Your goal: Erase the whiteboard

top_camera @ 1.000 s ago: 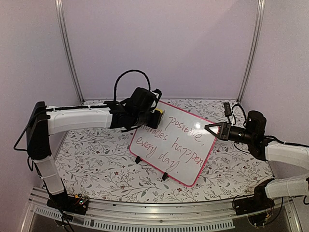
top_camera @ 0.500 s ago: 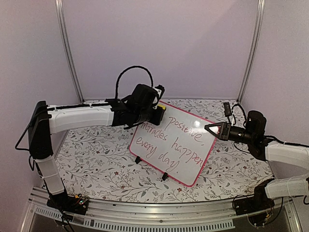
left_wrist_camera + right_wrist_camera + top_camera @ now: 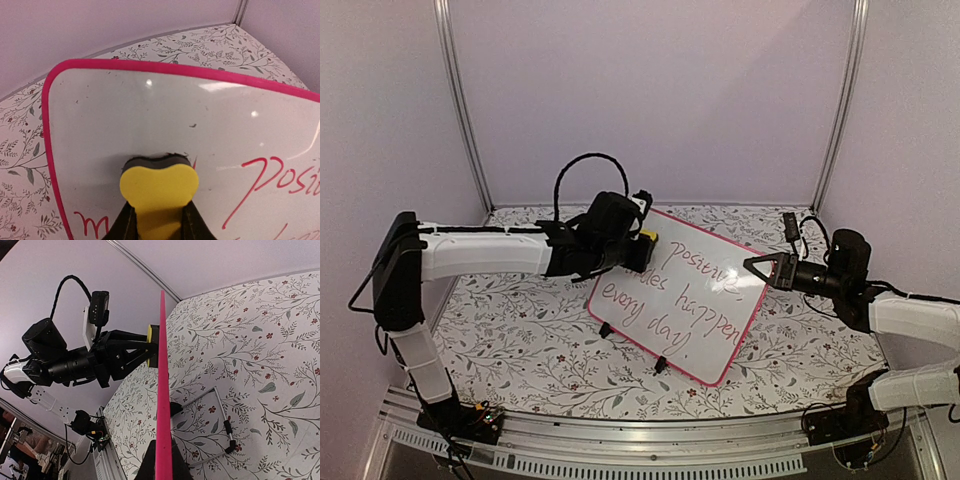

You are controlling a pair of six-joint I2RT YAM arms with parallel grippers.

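The whiteboard [image 3: 685,300] stands tilted on two small black feet mid-table, pink-framed, with red handwriting across it. In the left wrist view the board [image 3: 150,115] fills most of the frame, its upper left part free of writing. My left gripper [image 3: 642,243] is shut on a yellow eraser [image 3: 159,192], whose dark pad presses against the board near the top left corner. My right gripper [image 3: 752,264] is shut on the whiteboard's right edge; its wrist view shows the pink frame [image 3: 162,390] edge-on running up from between the fingers.
The table has a floral cloth [image 3: 520,340]. A wire stand [image 3: 220,425] props the board from behind. Purple walls and metal posts [image 3: 460,110] enclose the space on three sides.
The left gripper with the eraser rose a little along the board's top left, then came back down and left. The right gripper and the board stayed still.
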